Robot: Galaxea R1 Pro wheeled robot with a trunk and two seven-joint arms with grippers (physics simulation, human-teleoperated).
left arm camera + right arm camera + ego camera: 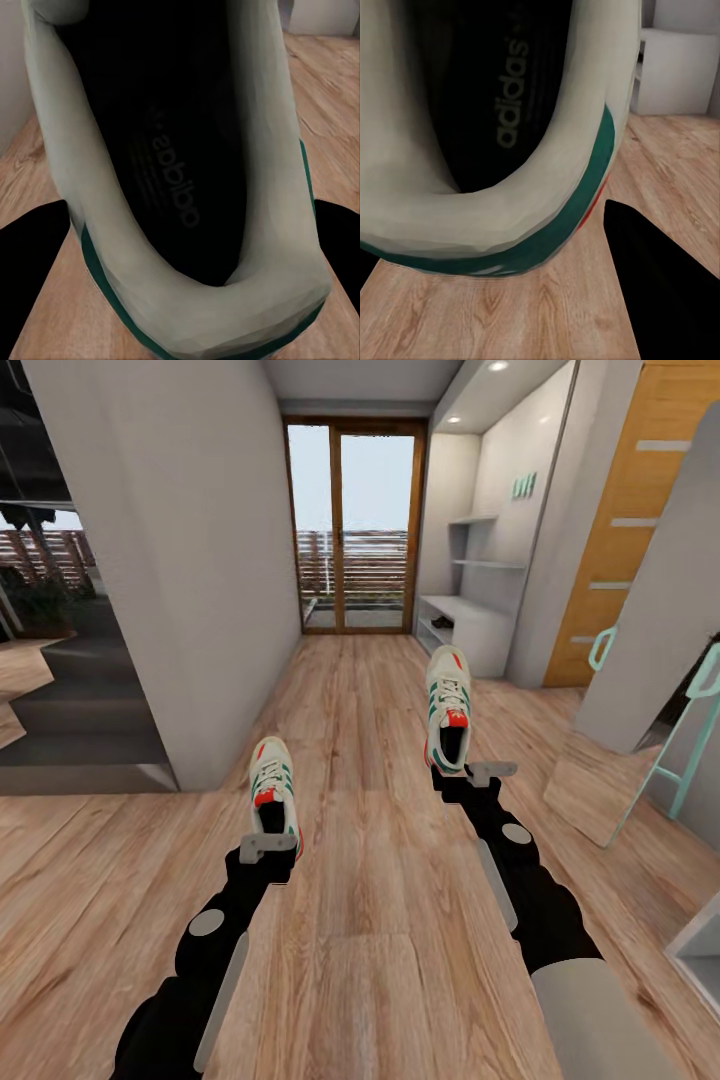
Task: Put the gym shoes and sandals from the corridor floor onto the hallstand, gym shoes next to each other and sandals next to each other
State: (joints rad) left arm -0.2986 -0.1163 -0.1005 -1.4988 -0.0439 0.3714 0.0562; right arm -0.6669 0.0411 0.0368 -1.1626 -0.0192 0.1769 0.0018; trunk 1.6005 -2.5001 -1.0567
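Corridor floor: light brown wood-plank laminate floor [370, 920] with visible grain, running ahead to a wood-framed glass door [355, 525] at the far end.
Left wall: a plain light grey wall block [170, 560] beside the left arm's side of the corridor.
Hallstand: a light grey low shoe rack [468, 625] with open compartments and two staggered wall shelves above it, standing far down the corridor on the right, well apart from both arms; something dark lies in one compartment, too small to identify.
Side objects: an orange-brown wooden door [625, 530] just this side of the rack, and a mint-green chair frame [690, 730] at the right edge.
Right shoe: a white lace-up gym shoe with green side stripes and red-orange accents [449, 705], held off the floor, toe pointing down the corridor; the right wrist view looks into its dark inside [502, 97] with lettering on the insole.
Left shoe: the matching white gym shoe [273, 788], also raised, toe forward, lower in the head view and well apart from the other; its dark inside [161, 157] faces the left wrist camera.
Right gripper: black gripper [462, 773] clamped on the heel end of the right shoe.
Left gripper: black gripper [268, 852] clamped on the heel end of the left shoe, one dark finger [30, 270] on each side of the heel.
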